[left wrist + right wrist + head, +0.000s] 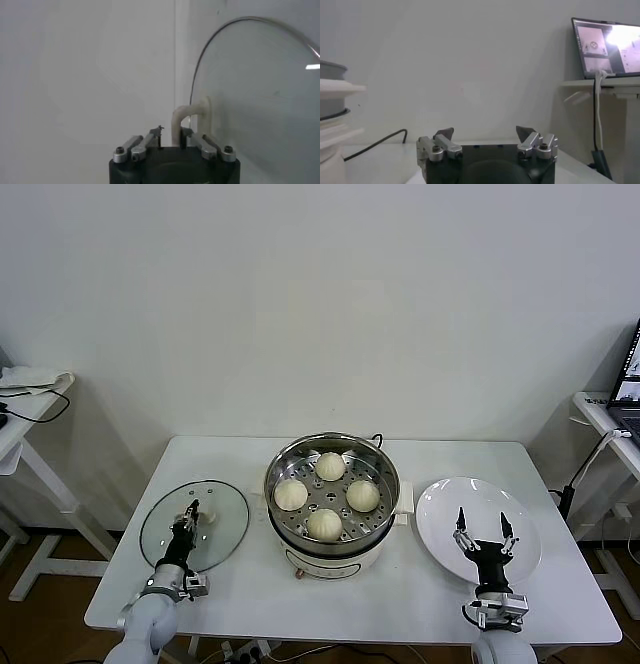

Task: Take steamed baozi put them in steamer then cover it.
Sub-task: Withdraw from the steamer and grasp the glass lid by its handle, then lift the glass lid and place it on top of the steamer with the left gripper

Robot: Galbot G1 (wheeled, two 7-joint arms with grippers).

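The four steamed baozi (327,495) already sit on the perforated tray inside the steamer (385,509), which stands between the two grippers. The left gripper (186,520) is on the glass lid (222,529) and its fingers seem to be closing on the lid's white handle (181,116) (the wrist view is tight here). The right gripper (485,535) hovers over the white plate (445,509), spread wide and empty.
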